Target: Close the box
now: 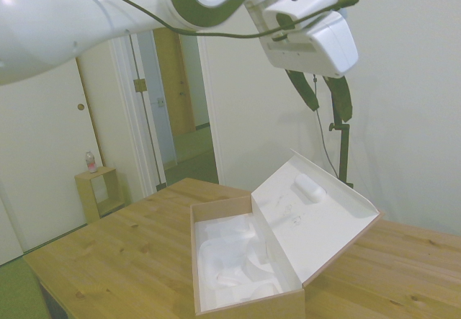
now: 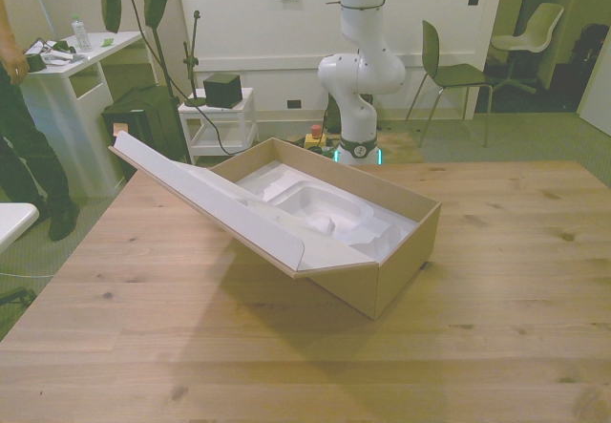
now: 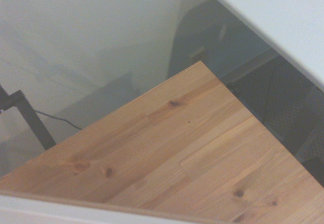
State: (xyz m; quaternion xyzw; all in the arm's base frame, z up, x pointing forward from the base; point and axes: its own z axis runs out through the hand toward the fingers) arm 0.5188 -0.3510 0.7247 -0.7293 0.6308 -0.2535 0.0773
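The box (image 1: 248,306) lies open on the wooden table (image 1: 115,261), its brown cardboard base lined with white moulded foam. Its white-lined lid (image 1: 317,211) leans outward from the hinge at a slant. In the front view the box (image 2: 401,261) sits mid-table with the lid (image 2: 220,203) raised toward the front view's left. My gripper (image 1: 328,106) hangs high above the lid's outer edge, open, with nothing between its dark fingers (image 1: 308,92). The front view shows the gripper (image 2: 134,3) at the top left. The wrist view looks down on a table corner (image 3: 167,148) and a white strip (image 3: 50,211), perhaps the lid's edge.
A person (image 2: 19,108) stands at the front view's left beside a white side table (image 2: 67,70). A small wooden cube stand (image 1: 97,189) with a bottle stands by the doorway. Behind the table are a white shelf cart (image 2: 218,122) and chairs (image 2: 458,70).
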